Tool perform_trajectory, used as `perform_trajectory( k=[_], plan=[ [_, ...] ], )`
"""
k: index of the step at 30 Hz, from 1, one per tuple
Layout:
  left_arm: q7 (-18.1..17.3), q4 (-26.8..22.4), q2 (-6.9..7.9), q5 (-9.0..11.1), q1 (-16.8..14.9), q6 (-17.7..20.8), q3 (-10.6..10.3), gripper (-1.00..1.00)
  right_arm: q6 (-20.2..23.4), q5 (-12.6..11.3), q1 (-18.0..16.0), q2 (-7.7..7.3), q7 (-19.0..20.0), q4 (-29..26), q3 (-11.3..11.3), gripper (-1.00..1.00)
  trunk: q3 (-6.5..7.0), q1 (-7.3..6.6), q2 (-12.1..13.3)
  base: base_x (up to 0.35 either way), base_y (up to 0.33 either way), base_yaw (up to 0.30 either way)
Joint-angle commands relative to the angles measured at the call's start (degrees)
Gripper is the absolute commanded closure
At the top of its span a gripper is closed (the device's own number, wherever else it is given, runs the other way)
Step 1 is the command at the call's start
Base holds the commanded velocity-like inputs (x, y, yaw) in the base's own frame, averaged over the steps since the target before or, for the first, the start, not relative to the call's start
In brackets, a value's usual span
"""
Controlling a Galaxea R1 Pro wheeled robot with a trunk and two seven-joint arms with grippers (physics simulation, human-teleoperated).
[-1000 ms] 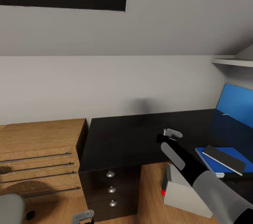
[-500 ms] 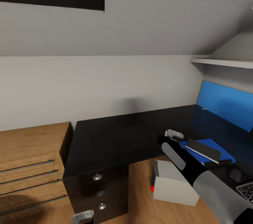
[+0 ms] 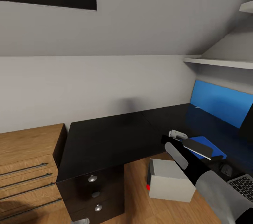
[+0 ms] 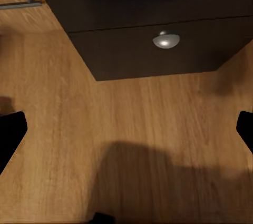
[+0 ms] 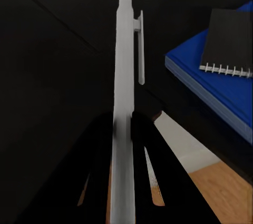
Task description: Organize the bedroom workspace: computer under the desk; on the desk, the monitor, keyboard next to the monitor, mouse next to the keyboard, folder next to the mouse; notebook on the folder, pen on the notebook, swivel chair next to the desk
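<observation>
Now right fingers (image 5: 150, 174) clamped around pen (image 5: 125, 92).

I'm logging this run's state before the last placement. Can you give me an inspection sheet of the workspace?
Surface: glossy black desk, left part bare.
Job's things: notebook stacked on folder; mouse and keyboard on desk; computer on floor under it; pen held.
Clutter: nothing seen.
Grippers: right gripper shut on pen beside the folder; left gripper open over floor.
Cables: nothing seen.
Surroundings: oak cabinet, blue wall panel, shelf.
</observation>
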Motion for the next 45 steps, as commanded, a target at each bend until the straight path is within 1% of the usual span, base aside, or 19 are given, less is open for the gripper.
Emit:
perform_trajectory(
  k=[1,3,4,6,7,8,9,10,12,14,16,18,19,22,26,31,35,39,45],
  plan=[
    [0.43,1.29,0.29,0.37,-0.01,-1.37,-0.29,-1.00,0.07,-0.34,-0.07,-0.62,-0.35,-0.08,0.24,1.00,-0.05,0.01,-0.04,0.000,0.000,-0.003],
    [0.37,2.82,0.42,0.35,-0.01,-3.47,-0.37,-1.00,-0.10,-0.34,-0.07,-1.03,-0.30,-0.08,0.23,1.00,-0.05,0.01,-0.04,0.000,0.000,-0.002],
    [0.25,6.22,0.62,0.33,-0.05,-8.59,-0.49,-1.00,-0.47,-0.32,-0.07,-1.48,-0.25,-0.07,0.19,1.00,-0.05,0.01,-0.04,0.000,0.000,0.000],
    [0.18,7.97,0.70,0.33,-0.07,-10.93,-0.52,-1.00,-0.60,-0.31,-0.07,-1.59,-0.24,-0.07,0.18,1.00,-0.05,0.01,-0.04,0.000,0.000,0.000],
    [-0.05,9.66,0.77,0.30,-0.08,-12.80,-0.54,-1.00,-0.68,-0.31,-0.07,-1.66,-0.23,-0.07,0.14,1.00,-0.05,0.01,-0.04,0.000,0.000,0.000],
    [-0.21,10.45,0.80,0.29,-0.08,-13.56,-0.54,-1.00,-0.71,-0.31,-0.07,-1.68,-0.23,-0.07,0.13,1.00,-0.05,0.01,-0.04,0.000,0.000,0.000],
    [-1.20,14.17,0.87,0.25,-0.10,-16.43,-0.59,-1.00,-0.93,-0.24,-0.07,-1.79,-0.22,-0.01,0.08,1.00,-0.05,0.01,-0.04,0.000,0.000,0.000],
    [-1.43,15.71,0.86,0.22,-0.10,-17.61,-0.60,-1.00,-1.20,-0.23,-0.07,-1.82,-0.22,0.23,0.04,1.00,-0.05,0.01,-0.04,0.000,0.000,0.000],
    [-1.61,16.92,0.85,0.19,-0.10,-18.98,-0.62,-1.00,-1.60,-0.23,-0.07,-1.84,-0.22,0.82,-0.02,1.00,-0.05,0.01,-0.04,0.000,0.000,0.000],
    [-1.91,18.48,0.85,0.17,-0.10,-22.38,-0.86,-1.00,-2.56,-0.22,-0.07,-1.86,-0.22,3.18,-0.21,1.00,-0.05,0.01,-0.04,0.000,0.000,0.000],
    [-1.95,18.78,0.84,0.19,-0.10,-23.22,-1.30,-1.00,-2.79,-0.22,-0.07,-1.86,-0.20,3.81,-0.25,1.00,-0.05,0.01,-0.04,0.000,0.000,0.000],
    [-1.98,19.06,0.84,0.21,-0.10,-23.99,-2.29,-1.00,-3.01,-0.21,-0.07,-1.88,-0.21,4.40,-0.31,1.00,-0.05,0.01,-0.04,0.000,0.000,0.000],
    [-2.00,19.26,0.84,0.26,-0.10,-24.47,-3.24,-1.00,-3.18,-0.19,-0.07,-2.08,-0.21,4.77,-0.34,1.00,-0.05,0.01,-0.04,0.054,0.000,0.000],
    [-1.95,19.36,0.84,0.30,-0.10,-24.70,-3.73,-1.00,-3.78,-0.20,-0.07,-3.09,-0.22,4.94,-0.36,1.00,-0.05,0.01,-0.04,0.173,0.000,0.000],
    [-1.93,19.52,0.80,0.31,-0.10,-24.77,-3.97,-1.00,-4.50,-0.21,-0.07,-4.19,-0.22,5.00,-0.74,1.00,-0.05,0.01,-0.04,0.265,0.000,0.000],
    [-1.91,20.40,0.68,0.31,-0.10,-24.80,-4.24,-1.00,-4.81,-0.18,-0.07,-5.31,-0.22,5.08,-2.36,1.00,-0.05,0.01,-0.04,0.174,0.000,0.000],
    [-1.85,20.59,0.60,0.32,-0.10,-24.75,-4.32,-1.00,-4.86,-0.19,-0.07,-6.87,-0.21,5.18,-3.05,1.00,-0.05,0.01,-0.04,0.032,-0.005,0.000],
    [-1.84,20.62,0.59,0.32,-0.10,-24.74,-4.34,-1.00,-4.82,-0.20,-0.10,-7.65,-0.20,6.19,-3.54,1.00,-0.05,0.01,-0.04,0.031,-0.102,0.000],
    [-1.89,20.63,0.55,0.32,-0.10,-24.72,-4.35,-1.00,-4.80,-0.21,-0.15,-8.10,-0.17,8.77,-3.91,1.00,-0.05,0.01,-0.04,0.032,-0.175,0.000]
  ],
)
